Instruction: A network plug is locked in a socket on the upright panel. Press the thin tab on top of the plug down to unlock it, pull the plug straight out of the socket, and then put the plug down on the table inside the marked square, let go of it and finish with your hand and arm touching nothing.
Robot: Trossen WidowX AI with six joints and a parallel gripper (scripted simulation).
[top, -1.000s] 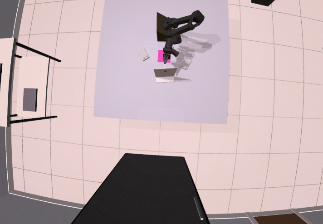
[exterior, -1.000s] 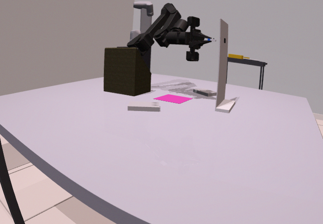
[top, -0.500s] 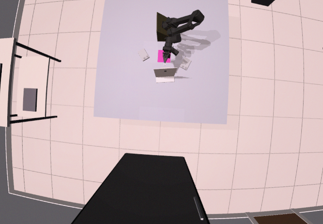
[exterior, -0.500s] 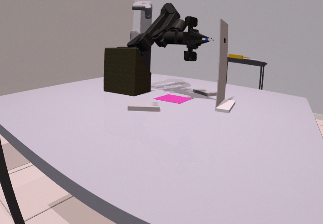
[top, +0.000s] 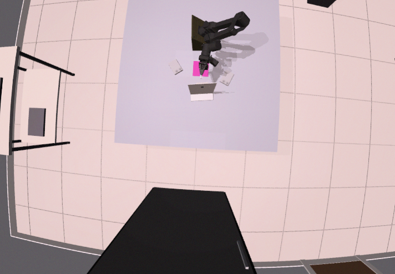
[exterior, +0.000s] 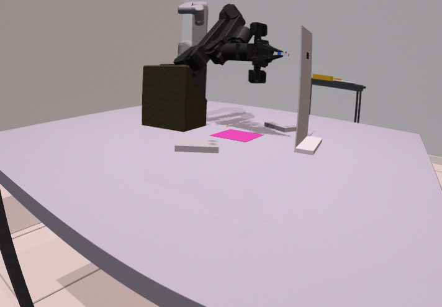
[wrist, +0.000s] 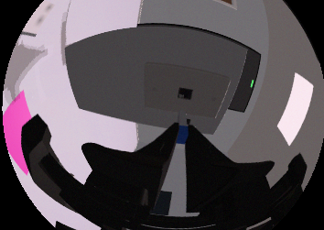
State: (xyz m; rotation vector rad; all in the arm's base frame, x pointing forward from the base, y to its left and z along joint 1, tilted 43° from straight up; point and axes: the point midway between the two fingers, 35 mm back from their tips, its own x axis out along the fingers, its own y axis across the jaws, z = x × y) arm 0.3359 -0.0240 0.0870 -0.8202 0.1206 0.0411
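The upright grey panel [top: 208, 89] [exterior: 304, 89] [wrist: 105, 78] stands on a light foot, with a dark socket opening [top: 202, 86] [exterior: 307, 55] [wrist: 185, 93] high on it. My gripper [top: 201, 74] [exterior: 281, 53] [wrist: 181, 127] is shut on the small plug, level and high above the table. The plug's pale end [top: 201, 77] [exterior: 286, 53] [wrist: 182, 118] sticks out past the fingertips, and a blue part shows between them. The plug is out of the socket, with a gap to the panel. The magenta marked square [top: 196, 70] [exterior: 235, 135] [wrist: 14, 133] lies below, behind the fingertips.
A pale low block [top: 175, 66] [exterior: 196, 146] lies on one side of the square, and another pale block [top: 226, 78] [exterior: 280, 126] on the other. The arm rises from a dark brown base block [top: 196, 31] [exterior: 164, 96] farther back. The panel's foot [top: 201, 97] [exterior: 308, 145] rests on the table.
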